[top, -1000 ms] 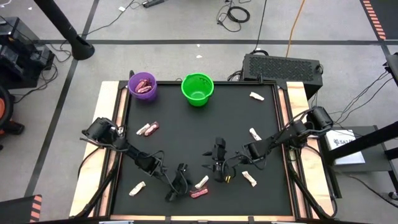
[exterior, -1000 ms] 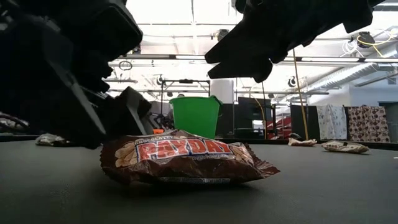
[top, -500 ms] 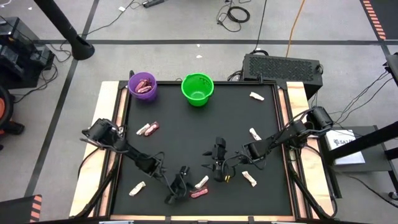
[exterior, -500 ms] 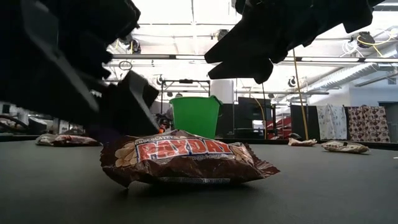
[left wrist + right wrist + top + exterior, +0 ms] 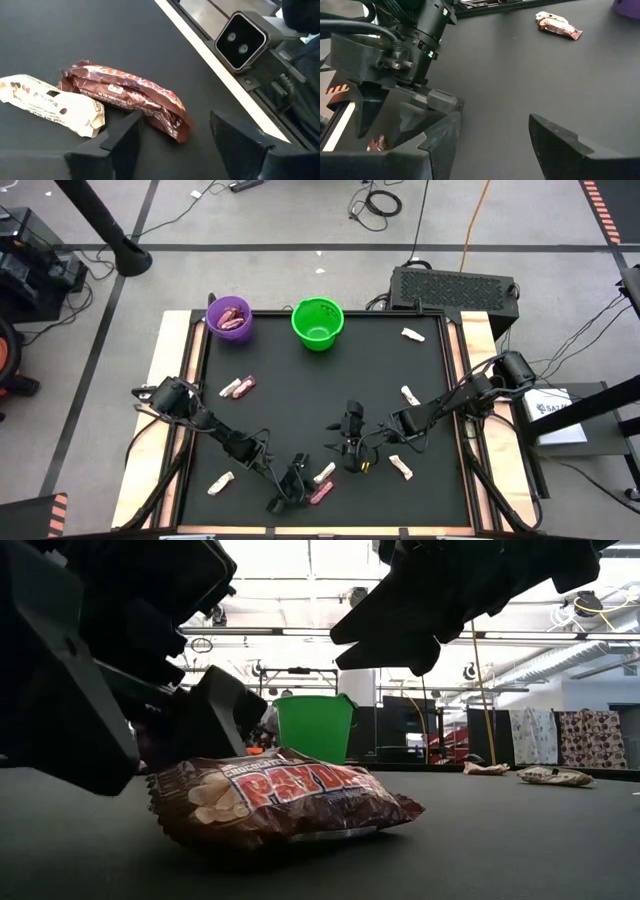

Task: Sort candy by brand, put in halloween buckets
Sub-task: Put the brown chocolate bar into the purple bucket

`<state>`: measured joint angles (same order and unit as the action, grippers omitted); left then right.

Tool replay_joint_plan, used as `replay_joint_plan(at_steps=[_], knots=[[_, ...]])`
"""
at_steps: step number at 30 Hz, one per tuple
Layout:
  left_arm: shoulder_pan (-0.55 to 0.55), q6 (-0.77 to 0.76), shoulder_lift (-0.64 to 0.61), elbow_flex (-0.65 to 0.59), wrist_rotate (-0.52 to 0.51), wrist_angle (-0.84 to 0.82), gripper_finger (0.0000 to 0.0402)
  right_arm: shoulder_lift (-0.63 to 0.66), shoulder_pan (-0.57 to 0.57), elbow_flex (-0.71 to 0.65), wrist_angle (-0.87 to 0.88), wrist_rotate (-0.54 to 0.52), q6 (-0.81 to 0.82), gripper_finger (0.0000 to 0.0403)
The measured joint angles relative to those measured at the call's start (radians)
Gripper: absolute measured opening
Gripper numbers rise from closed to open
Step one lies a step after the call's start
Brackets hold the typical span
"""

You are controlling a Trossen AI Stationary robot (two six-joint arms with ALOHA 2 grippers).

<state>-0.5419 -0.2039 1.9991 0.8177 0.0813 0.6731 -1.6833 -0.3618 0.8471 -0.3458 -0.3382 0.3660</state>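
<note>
Progress, as you would have read it from the high view: the sort was partly done. The purple bucket (image 5: 229, 318), at the far left corner of the table (image 5: 280, 395), already held several pink-red bars. The green bucket (image 5: 317, 323), just beside it along the far edge, looked empty from above.

Judged from that layout, most of the candy was still out on the table:
- a pink-red and white pair (image 5: 237, 387) near the left edge
- one white bar (image 5: 220, 482) towards the near left corner
- one white bar (image 5: 413, 334) near the far right corner
- two white bars (image 5: 410, 395) and (image 5: 400, 468) on the right half
- a white bar (image 5: 325, 472) and a brown-red bar (image 5: 321, 493) side by side at the near edge

You had the left gripper (image 5: 288, 493) down at the near edge, jaws open and astride the brown-red bar, one fingertip touching its wrapper; the grip was not yet made. The right gripper (image 5: 352, 452) hung nearby above the table, jaws open and empty.

Appearance of the target: the brown-red bar (image 5: 125, 97) was a glossy, crinkled wrapper with red lettering, crimped at both ends, lying flat with one end tilted up slightly in the low view. The white bar (image 5: 52, 105) lay touching it along one side
</note>
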Motion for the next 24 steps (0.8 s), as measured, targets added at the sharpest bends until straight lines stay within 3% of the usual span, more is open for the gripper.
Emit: replay_joint_plan(at_steps=[10,24], knots=[[0.003,-0.062,0.0,0.0,0.001,-0.035,0.0175,0.0,0.0,0.0,0.0,0.0,0.0,0.0228],[0.023,-0.276,0.0,0.008,0.049,-0.025,0.017,0.0,0.0,0.0,0.0,0.0,0.016,0.0228]])
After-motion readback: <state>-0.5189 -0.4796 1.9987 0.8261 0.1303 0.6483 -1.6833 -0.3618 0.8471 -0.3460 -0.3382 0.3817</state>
